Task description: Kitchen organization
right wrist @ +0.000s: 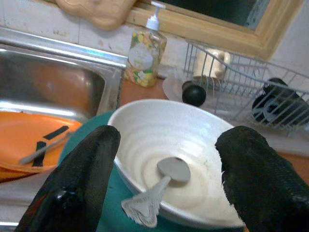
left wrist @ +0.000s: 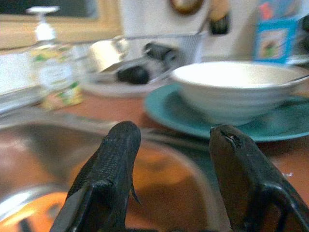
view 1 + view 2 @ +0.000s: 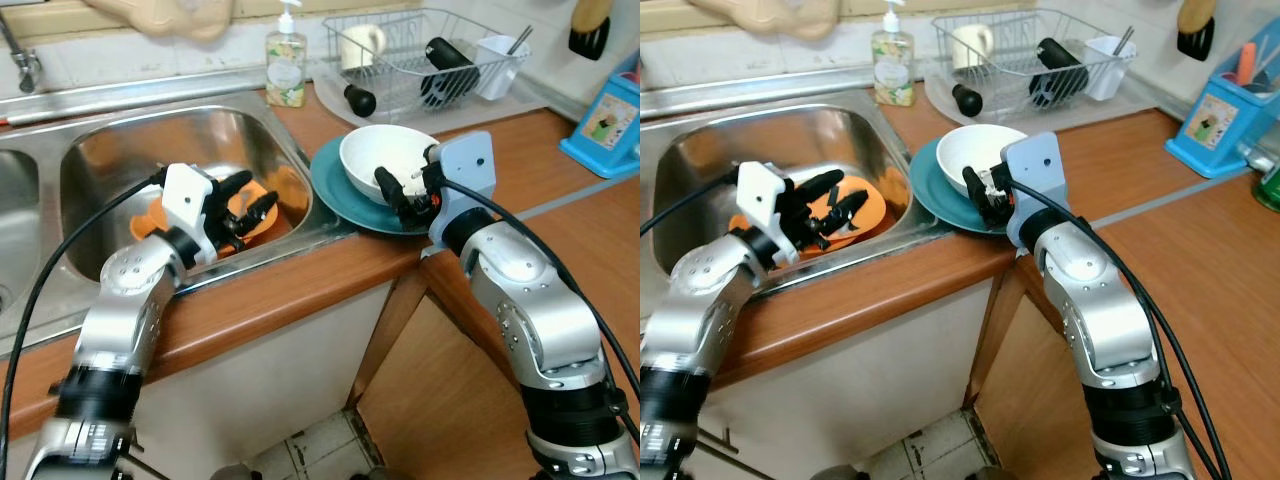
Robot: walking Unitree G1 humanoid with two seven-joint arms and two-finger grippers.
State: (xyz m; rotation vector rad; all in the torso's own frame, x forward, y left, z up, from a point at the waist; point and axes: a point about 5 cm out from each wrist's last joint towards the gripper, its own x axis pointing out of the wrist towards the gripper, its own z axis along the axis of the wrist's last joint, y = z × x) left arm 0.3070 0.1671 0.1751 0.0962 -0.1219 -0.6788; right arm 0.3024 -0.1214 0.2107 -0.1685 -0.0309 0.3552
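One white bowl (image 3: 385, 160) holding one spoon (image 1: 159, 191) sits on one teal plate (image 3: 338, 192) on the counter (image 3: 560, 180); two orange plates lie in the sink (image 3: 110, 150). The left gripper (image 3: 243, 205) hovers over the sink, fingers apart. The right gripper (image 3: 398, 195) reaches to the bowl's near rim, fingers apart.

I have both silver arms raised and bent forward at the elbow, each trailing a black cable from its wrist housing. My left tool (image 3: 243, 208) reaches ahead and slightly inward, its two black fingers (image 2: 111, 164) spread with a clear gap between them and nothing held. My right tool (image 3: 405, 190) points back toward the left arm, wrist block turned up, its fingers (image 1: 87, 169) also held wide apart and empty. The two tools sit near each other, not touching.
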